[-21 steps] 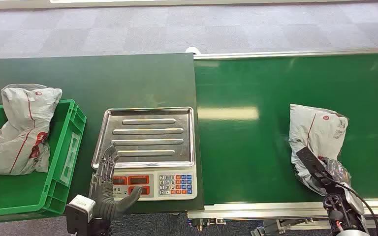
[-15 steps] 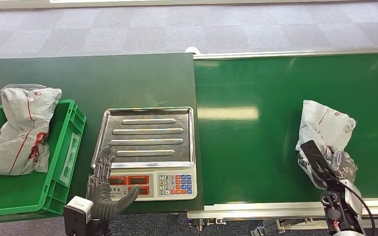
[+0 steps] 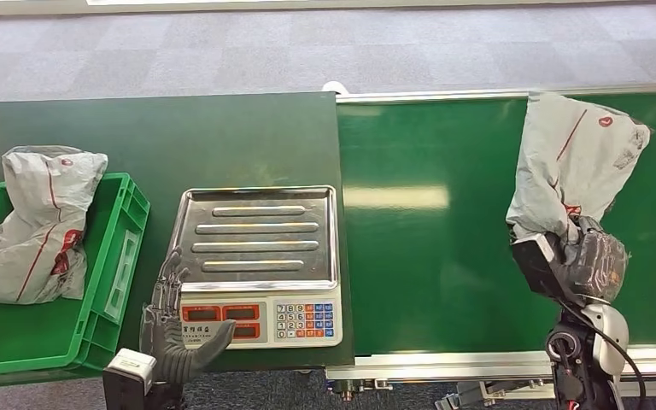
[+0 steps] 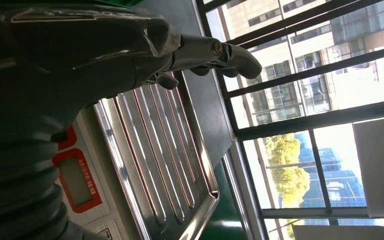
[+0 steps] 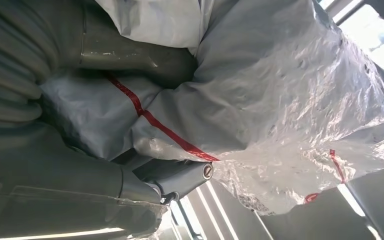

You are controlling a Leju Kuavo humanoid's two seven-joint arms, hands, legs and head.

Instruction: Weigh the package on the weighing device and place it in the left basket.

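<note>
The right hand [image 3: 594,265] has its fingers [image 5: 172,172] wrapped around the grey package [image 3: 576,162], holding it above the green belt [image 3: 427,256], well to the right of the scale [image 3: 256,256]. The left hand [image 3: 175,329] rests empty with fingers [image 3: 169,278] spread at the scale's front left corner, between it and the green basket [image 3: 115,256].

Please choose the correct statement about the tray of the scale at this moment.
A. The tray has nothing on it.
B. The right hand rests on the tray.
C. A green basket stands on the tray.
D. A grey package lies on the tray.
A: the steel tray of the scale shows bare ribs, while the right hand holds the grey package over the green belt, away from the scale.
</note>
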